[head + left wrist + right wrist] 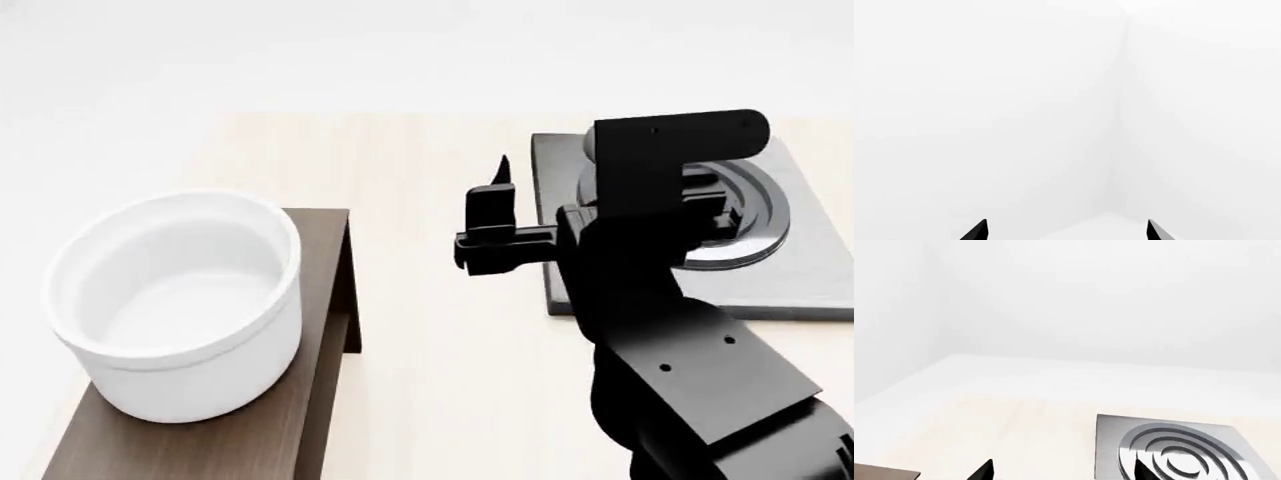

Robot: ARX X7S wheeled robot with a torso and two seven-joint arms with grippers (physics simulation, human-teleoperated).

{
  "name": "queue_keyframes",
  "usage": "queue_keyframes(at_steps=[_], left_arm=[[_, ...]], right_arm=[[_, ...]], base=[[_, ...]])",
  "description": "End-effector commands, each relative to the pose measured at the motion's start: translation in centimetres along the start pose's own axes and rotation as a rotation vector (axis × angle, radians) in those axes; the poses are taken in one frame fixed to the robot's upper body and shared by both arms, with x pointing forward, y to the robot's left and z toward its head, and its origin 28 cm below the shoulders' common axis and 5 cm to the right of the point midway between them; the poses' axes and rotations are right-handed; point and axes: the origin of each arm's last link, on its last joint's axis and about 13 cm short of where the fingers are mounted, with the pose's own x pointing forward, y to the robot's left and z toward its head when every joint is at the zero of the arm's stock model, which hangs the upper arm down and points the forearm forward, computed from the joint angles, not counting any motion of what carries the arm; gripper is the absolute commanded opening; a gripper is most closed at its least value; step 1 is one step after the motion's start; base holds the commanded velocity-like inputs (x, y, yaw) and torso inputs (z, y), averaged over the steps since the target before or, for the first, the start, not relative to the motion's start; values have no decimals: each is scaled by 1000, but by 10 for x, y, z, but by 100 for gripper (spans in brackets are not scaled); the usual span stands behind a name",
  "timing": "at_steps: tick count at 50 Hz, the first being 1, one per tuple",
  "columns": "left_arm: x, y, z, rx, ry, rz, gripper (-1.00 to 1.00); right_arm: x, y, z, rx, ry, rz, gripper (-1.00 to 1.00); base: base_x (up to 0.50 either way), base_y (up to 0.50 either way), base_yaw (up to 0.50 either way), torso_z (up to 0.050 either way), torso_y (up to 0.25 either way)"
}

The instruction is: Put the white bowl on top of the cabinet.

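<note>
head view: white bowl sits upright on the dark-brown top of the cabinet, at the view's left, free of both grippers. right gripper hangs raised over the pale table, between cabinet and grey stove plate, well apart from the bowl. right wrist view: two dark fingers spread apart, nothing between them; ringed stove plate ahead, cabinet corner at the frame edge. left wrist view: left gripper fingers likewise apart, holding nothing, facing plain white walls.
</note>
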Motion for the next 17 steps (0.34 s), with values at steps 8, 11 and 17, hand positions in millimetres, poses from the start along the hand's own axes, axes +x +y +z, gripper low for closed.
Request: queue_keyframes(at_steps=[8, 11, 17], left_arm=[[-1, -2, -1, -1, 4, -10, 100], [-1, -2, -2, -2, 5, -12, 100], [0, -2, -3, -1, 5, -14, 100]], right_arm=[[-19, -23, 0, -67, -90, -126, 100], [-22, -29, -3, -87, -101, -161, 100], [-28, -39, -3, -102, -132, -206, 100]], base=[[0, 0, 0, 0, 0], [0, 0, 0, 0, 0], [0, 0, 0, 0, 0]])
